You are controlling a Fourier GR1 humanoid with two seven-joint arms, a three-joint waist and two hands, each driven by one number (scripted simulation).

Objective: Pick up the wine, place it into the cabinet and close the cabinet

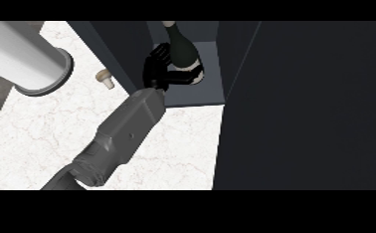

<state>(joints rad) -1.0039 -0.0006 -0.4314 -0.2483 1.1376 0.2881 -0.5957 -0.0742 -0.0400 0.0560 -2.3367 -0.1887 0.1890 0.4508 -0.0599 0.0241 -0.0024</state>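
Head view: I am seeing my left hand [163, 70] curling around the wine bottle [183, 53], holding it upright inside the open cabinet [192, 96], while a mushroom [104, 76] is lying on the counter [44, 122] nearby.

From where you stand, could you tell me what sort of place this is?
Most likely a kitchen: a white marble counter, a dark open cabinet, and a wine bottle being set inside it by a hand. A mushroom lies on the counter.
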